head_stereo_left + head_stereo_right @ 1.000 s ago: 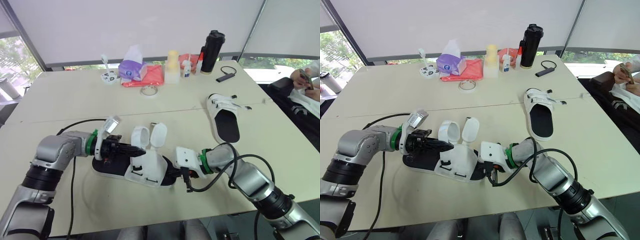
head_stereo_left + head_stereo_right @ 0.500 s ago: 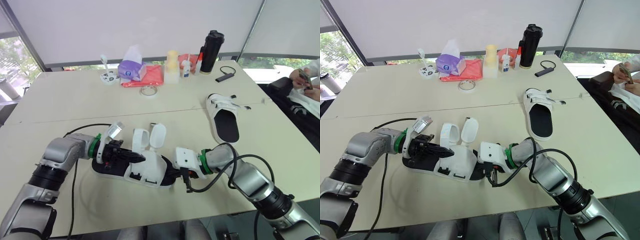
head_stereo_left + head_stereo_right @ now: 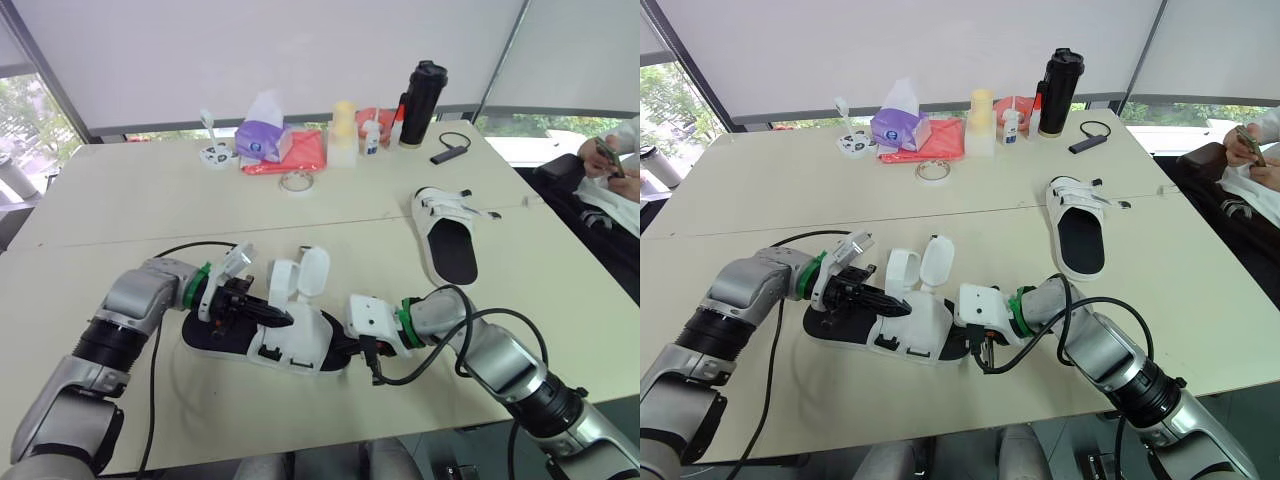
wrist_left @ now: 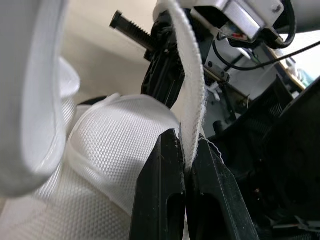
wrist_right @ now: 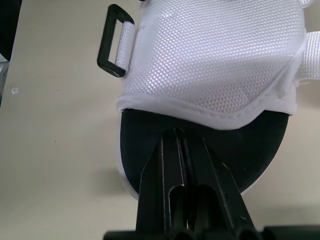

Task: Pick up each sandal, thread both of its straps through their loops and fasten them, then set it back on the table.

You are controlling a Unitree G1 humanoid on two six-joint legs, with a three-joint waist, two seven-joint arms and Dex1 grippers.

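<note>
The near sandal [image 3: 300, 345], white upper on a black sole, lies at the table's front middle with its two white straps [image 3: 313, 270] standing up unfastened. My left gripper [image 3: 278, 317] reaches in from the left and is shut on one strap [image 4: 192, 90], which is pinched between its fingertips [image 4: 170, 150]. My right gripper [image 5: 181, 134] comes from the right and is shut on the black sole at the sandal's end [image 5: 200, 145]. A black loop [image 5: 114, 41] hangs free at the upper's side. The second sandal [image 3: 448, 232] lies to the far right, straps unfastened.
Along the far edge stand a purple tissue pack [image 3: 263, 135], a red cloth [image 3: 300, 152], a tape roll [image 3: 296, 182], a pale cup [image 3: 344, 130] and a black bottle [image 3: 422, 90]. A black cable [image 3: 170, 250] trails from my left arm. A person's hands [image 3: 605, 158] show at the right edge.
My left arm has drawn in closer to the sandal and its wrist has shifted slightly right, still holding the strap. The right arm and sandal have stayed put.
</note>
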